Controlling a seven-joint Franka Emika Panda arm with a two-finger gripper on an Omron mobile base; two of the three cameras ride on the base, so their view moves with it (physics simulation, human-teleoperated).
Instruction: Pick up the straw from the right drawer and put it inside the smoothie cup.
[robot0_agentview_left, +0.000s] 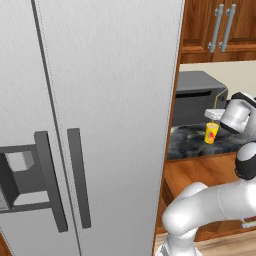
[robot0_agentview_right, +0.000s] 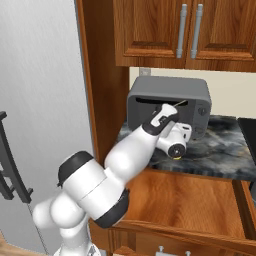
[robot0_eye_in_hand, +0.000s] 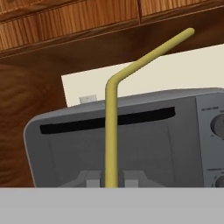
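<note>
1. Olive-tan straw (robot0_eye_in_hand: 111, 144) rises between the two fingertips in the hand view; the gripper (robot0_eye_in_hand: 111, 180) is clenched on its lower end
2. Partway up, the straw bends and its upper part slants off toward the top right of that view
3. In the right base view the straw (robot0_agentview_right: 176, 104) shows as a thin pale line sticking out from the hand, across the front of the microwave (robot0_agentview_right: 200, 95)
4. Grey microwave (robot0_eye_in_hand: 131, 140) stands behind the straw in the hand view, with a dark slot across its door and knobs at its right edge
5. Yellow cup (robot0_agentview_left: 211, 133) with a red mark stands on the dark marbled counter (robot0_agentview_left: 190, 142) in front of the microwave, just below the hand in the left base view
6. In the right base view the hand covers most of the cup; a bit of yellow (robot0_agentview_right: 176, 157) peeks out under it
7. Whether the straw's tip is over the cup I cannot tell
8. Reddish-brown drawer (robot0_agentview_right: 200, 200) stands pulled out below the counter, its wooden floor bare, its silver handle (robot0_agentview_right: 172, 251) at the bottom edge
9. Wooden cabinet doors (robot0_agentview_right: 160, 30) with long silver handles hang above the microwave
10. Steel fridge (robot0_agentview_left: 100, 110) with dark handles takes up the left side of the left base view
</note>
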